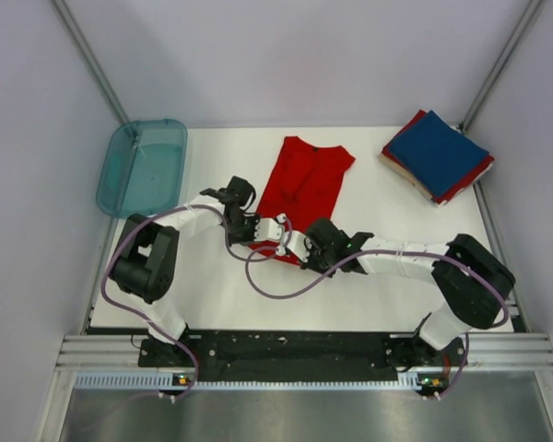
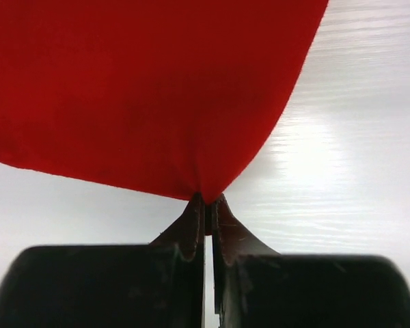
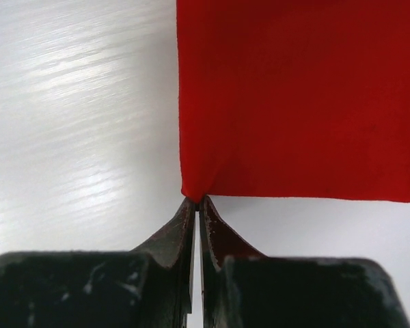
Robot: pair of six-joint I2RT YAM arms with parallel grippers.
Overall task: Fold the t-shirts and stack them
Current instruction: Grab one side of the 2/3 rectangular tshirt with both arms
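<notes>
A bright red t-shirt (image 1: 304, 180) lies partly folded on the middle of the white table. My left gripper (image 1: 257, 227) is shut on its near left hem, and the cloth (image 2: 150, 96) hangs from the pinched tips (image 2: 206, 201). My right gripper (image 1: 300, 247) is shut on the near right corner of the same shirt (image 3: 301, 96), pinched at the tips (image 3: 197, 200). A stack of folded t-shirts (image 1: 436, 155), a navy blue one on top of red ones, sits at the far right.
A translucent teal tray (image 1: 143, 166) stands at the far left edge of the table (image 1: 378, 295). Purple cables loop from both arms over the near middle. Grey walls close in the back and sides.
</notes>
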